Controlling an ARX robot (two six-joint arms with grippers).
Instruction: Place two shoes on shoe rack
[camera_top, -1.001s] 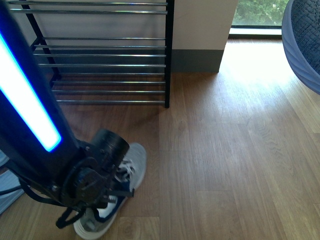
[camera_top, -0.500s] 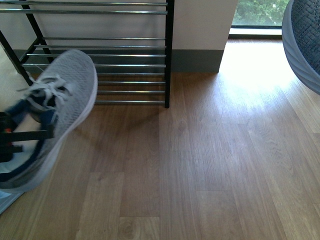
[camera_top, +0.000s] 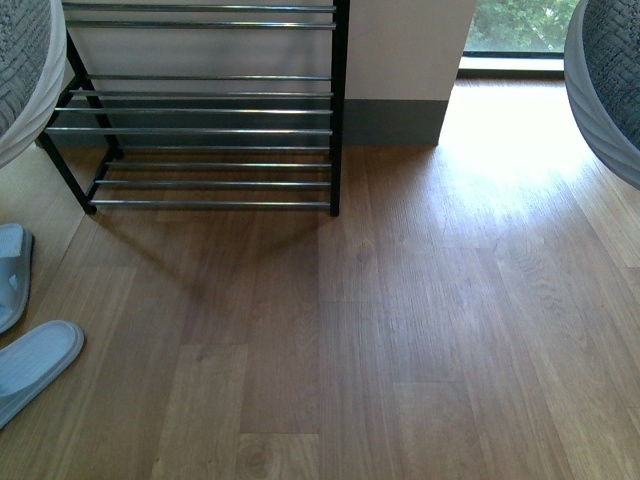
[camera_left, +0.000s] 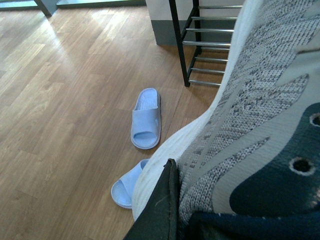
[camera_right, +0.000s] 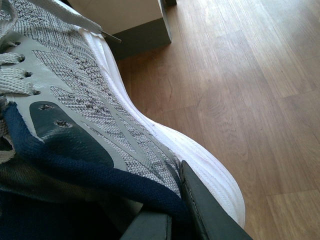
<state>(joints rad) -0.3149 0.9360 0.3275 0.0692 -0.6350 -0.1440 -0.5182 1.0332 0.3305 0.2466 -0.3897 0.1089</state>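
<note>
Front view: the black-framed, chrome-rod shoe rack (camera_top: 200, 130) stands by the wall. The white-soled left grey knit sneaker (camera_top: 20, 70) and right grey knit sneaker (camera_top: 610, 80) fill the upper corners, neither on its tiers.

Left wrist view: the left gripper (camera_left: 181, 216) pinches its sneaker's collar above two pale blue rubber slides (camera_left: 146, 118).

Right wrist view: the right gripper (camera_right: 175, 212) seemingly clamps its sneaker likewise, one finger hidden.

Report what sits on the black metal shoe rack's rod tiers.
Only bare chrome rods show on visible tiers of the black metal shoe rack; no shoe rests there. Higher tiers are cropped, and a grey knit sneaker hides its upper left corner.
</note>
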